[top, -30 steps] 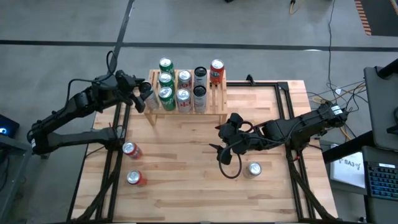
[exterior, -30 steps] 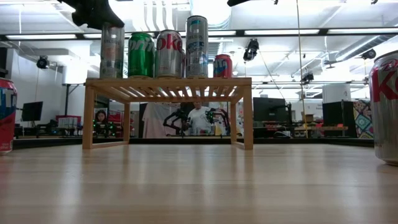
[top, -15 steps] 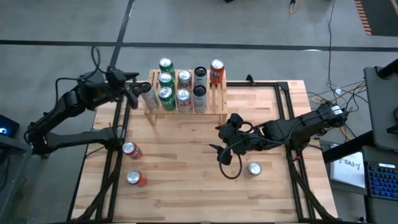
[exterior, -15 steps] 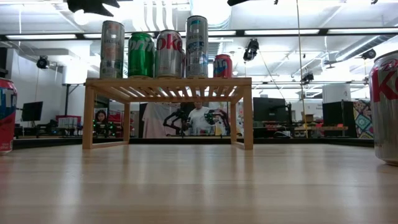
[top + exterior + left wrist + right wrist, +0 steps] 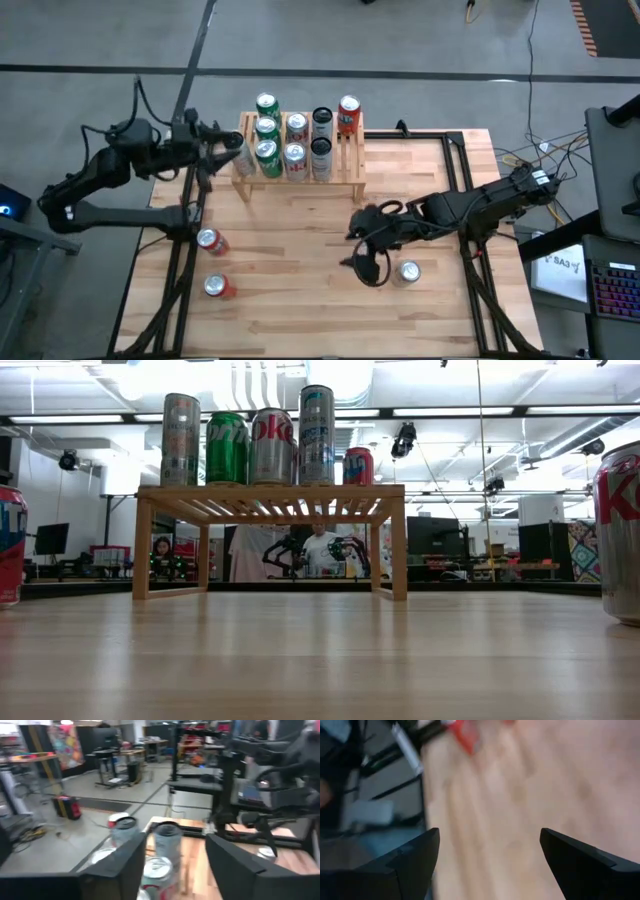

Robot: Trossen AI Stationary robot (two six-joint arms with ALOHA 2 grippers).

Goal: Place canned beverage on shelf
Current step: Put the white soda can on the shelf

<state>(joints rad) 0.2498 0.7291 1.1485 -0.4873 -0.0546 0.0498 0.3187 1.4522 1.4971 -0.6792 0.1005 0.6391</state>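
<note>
The shelf (image 5: 300, 168) (image 5: 270, 495) stands at the table's far side with several cans upright on its slatted top. A slim silver can (image 5: 243, 160) (image 5: 181, 440) stands at its left end. My left gripper (image 5: 222, 152) (image 5: 175, 870) hovers open just left of the shelf, pointing level at the cans, with nothing between its fingers. My right gripper (image 5: 360, 255) (image 5: 487, 860) hangs open over the table's middle right, tilted down. A silver-topped can (image 5: 408, 272) (image 5: 622, 530) stands on the table just right of it.
Two red cans (image 5: 210, 241) (image 5: 218, 287) stand on the table's left half; one (image 5: 8, 545) shows at the low view's left edge. Bare planks lie between the shelf and the near edge. Black frame rails run along both table sides.
My left gripper has risen near the slim silver can at the shelf's left end; the can stays upright on the shelf. My right gripper has turned about its wrist in place.
</note>
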